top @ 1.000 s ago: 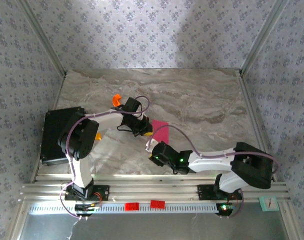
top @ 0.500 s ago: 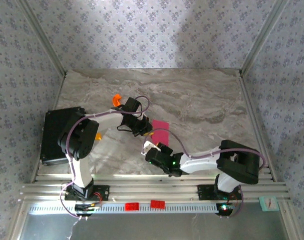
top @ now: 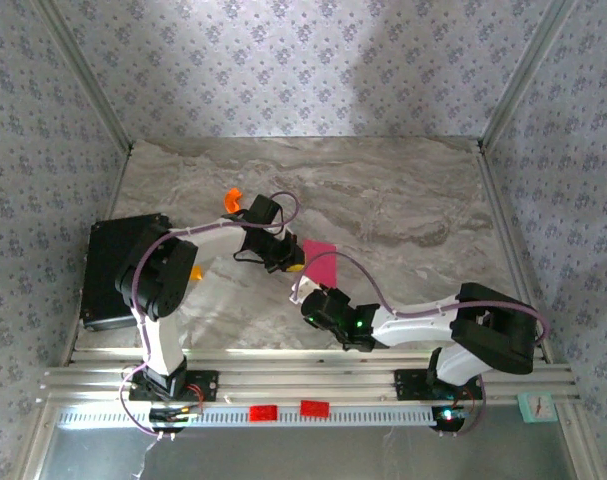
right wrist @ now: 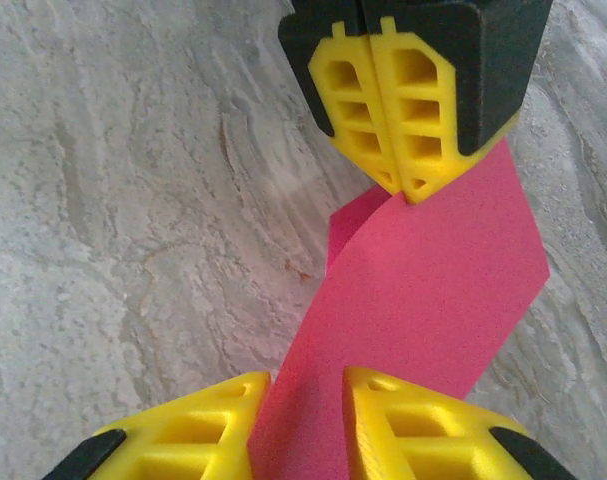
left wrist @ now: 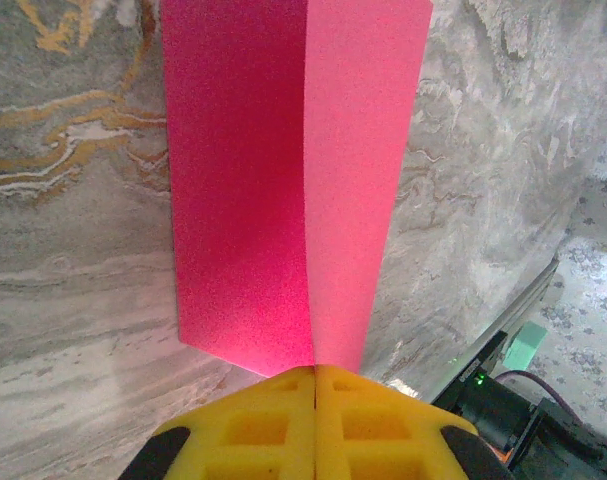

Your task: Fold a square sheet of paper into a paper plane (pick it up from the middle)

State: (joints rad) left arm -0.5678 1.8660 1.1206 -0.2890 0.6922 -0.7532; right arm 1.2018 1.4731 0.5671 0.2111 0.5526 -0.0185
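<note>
magenta-pink and folded: the sheet of paper (top: 320,262) hangs over the middle of the marbled table (top: 403,200) as a narrow strip. its long axis runs from the far side back towards the arm bases, drifting slightly right at the near end in the top view.

the left arm (top: 158,280) stands up from its base and lays its forearm across to the right. it brings the left gripper (top: 291,262) onto the strip's left edge. the right arm (top: 433,315) is bent at an elbow out on the right, forearm stretched low and leftwards — the right gripper (top: 305,292) meets the paper's near end.

over to the left wrist camera: the yellow fingers (left wrist: 253,425) are pressed flat together on the paper, clamping it at the crease. from here the crease shoots straight away from the fingers, with one half shaded and one half bright, where the overhead camera gives just a flat pink strip. the right arm's dark body and a green light sit at lower right.

the right wrist camera looks the other way — its own fingers (right wrist: 198,425) stand apart with the sheet passing up between them. whether the pads touch it, i can't tell. at the top, the left gripper's jaws are pinched on the far end, and the paper twists between the two.

a small orange piece (top: 231,196) and a black box (top: 113,270) sit well off to the left.
</note>
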